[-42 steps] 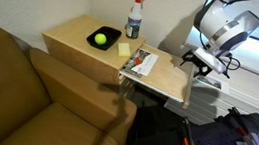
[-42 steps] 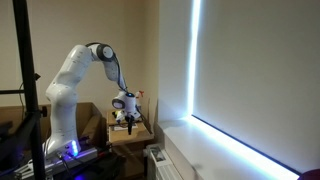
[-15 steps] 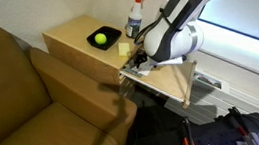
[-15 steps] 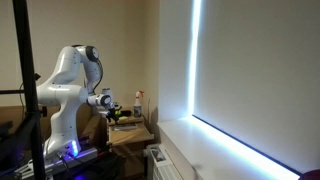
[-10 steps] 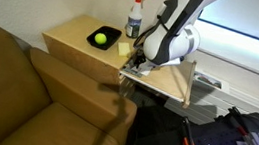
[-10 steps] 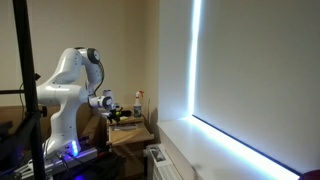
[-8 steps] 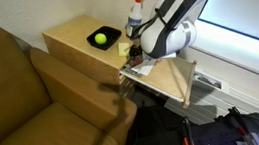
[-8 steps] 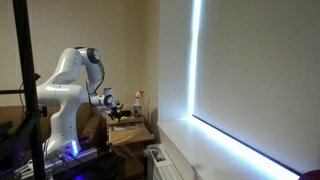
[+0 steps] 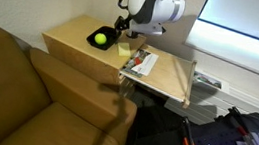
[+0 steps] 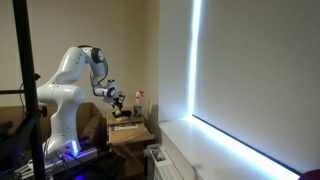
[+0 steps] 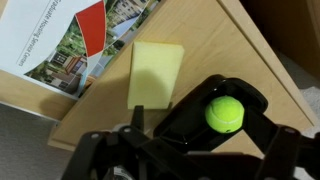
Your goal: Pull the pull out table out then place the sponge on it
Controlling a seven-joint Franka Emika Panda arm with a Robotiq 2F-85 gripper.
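Note:
The yellow sponge lies flat on the wooden side table, beside the black bowl. The pull-out table stands extended from the side table's end. My gripper hangs above the sponge and the bowl, apart from both. In the wrist view the sponge lies just ahead of my gripper, whose jaws are spread wide and empty. In an exterior view my gripper is raised over the table.
A tennis ball sits in the black bowl. A magazine lies on the pull-out table near the sponge. A spray bottle stands at the table's back. A brown sofa adjoins the table.
My arm has swung from the pull-out table's far end, across the magazine, and then risen above the sponge and bowl. The sponge and the pull-out table have not moved.

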